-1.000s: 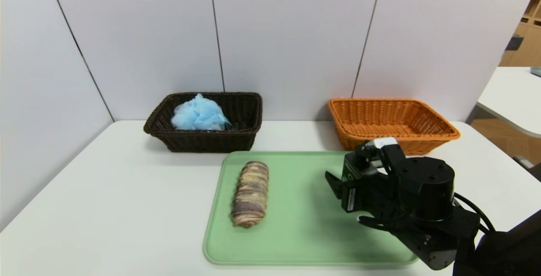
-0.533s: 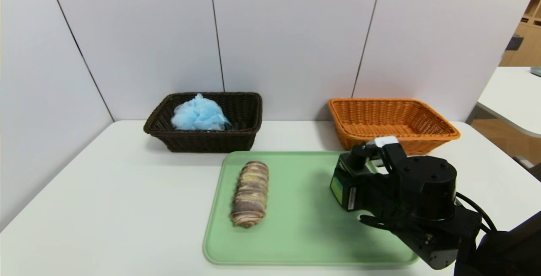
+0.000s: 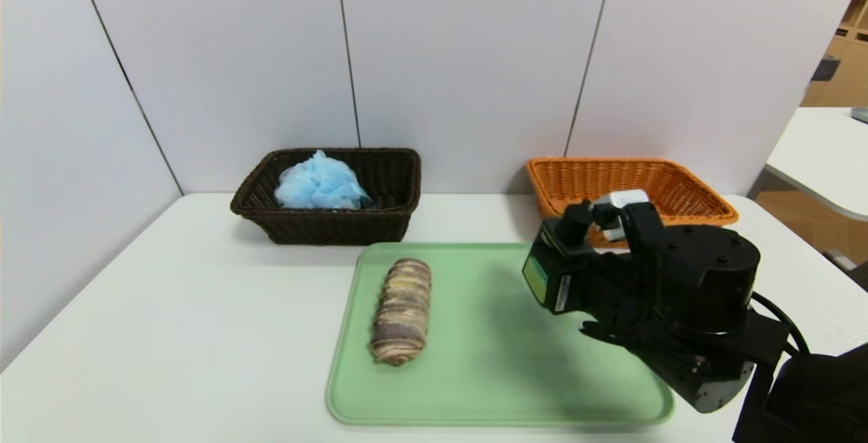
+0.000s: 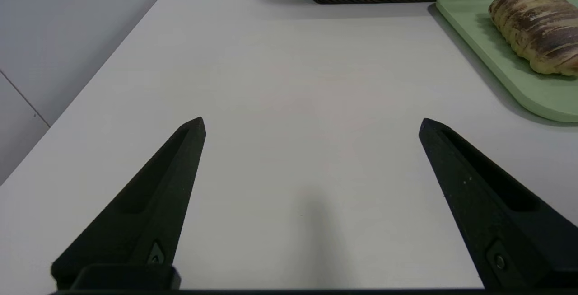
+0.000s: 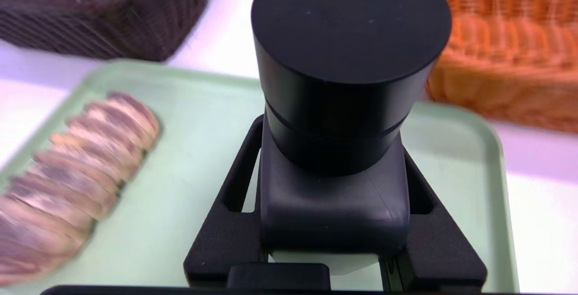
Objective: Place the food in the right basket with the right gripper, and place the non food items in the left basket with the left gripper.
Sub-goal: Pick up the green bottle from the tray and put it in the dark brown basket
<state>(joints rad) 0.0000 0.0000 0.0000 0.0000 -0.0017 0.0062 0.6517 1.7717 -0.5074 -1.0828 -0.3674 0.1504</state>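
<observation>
My left tool (image 4: pixel 310 123) sits parked over the counter (image 3: pixel 203 328) left of the green tray (image 3: pixel 488 375), its 2 fingers wide apart. Behind the tray's left corner, the dark brown basket (image 3: pixel 325 226) holds the blue pouf (image 3: pixel 319 182). The bread roll (image 3: pixel 401 311) lies on the tray's left half. My right tool (image 3: pixel 559 273) is clamped on the black pump bottle (image 5: pixel 347 60) above the tray's right end, before the orange basket (image 3: pixel 678 192). I should grip firmly and keep it clear of the roll.
</observation>
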